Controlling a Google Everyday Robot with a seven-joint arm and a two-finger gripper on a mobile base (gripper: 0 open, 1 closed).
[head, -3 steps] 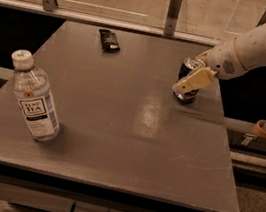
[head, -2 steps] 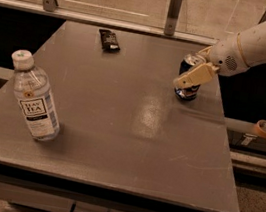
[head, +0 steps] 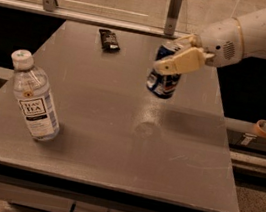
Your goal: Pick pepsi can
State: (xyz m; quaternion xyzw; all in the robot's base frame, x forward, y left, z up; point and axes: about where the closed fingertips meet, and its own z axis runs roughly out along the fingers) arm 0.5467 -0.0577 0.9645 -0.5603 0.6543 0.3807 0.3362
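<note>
The pepsi can (head: 163, 81), dark blue with a silver top and a round logo, hangs tilted in the air above the grey table (head: 117, 141), with its shadow on the tabletop below it. My gripper (head: 178, 55) comes in from the upper right on a white arm and is shut on the pepsi can's upper part, its cream fingers (head: 180, 63) across the can's front.
A clear tea bottle with a white cap (head: 34, 97) stands at the table's left front. A small dark packet (head: 108, 39) lies at the back. A metal rail (head: 87, 16) runs behind the table. A roll of tape (head: 263, 128) sits on a ledge at right.
The can stood on the table's right side with the gripper closing around it; now it is lifted off the surface and tilted in the gripper.
</note>
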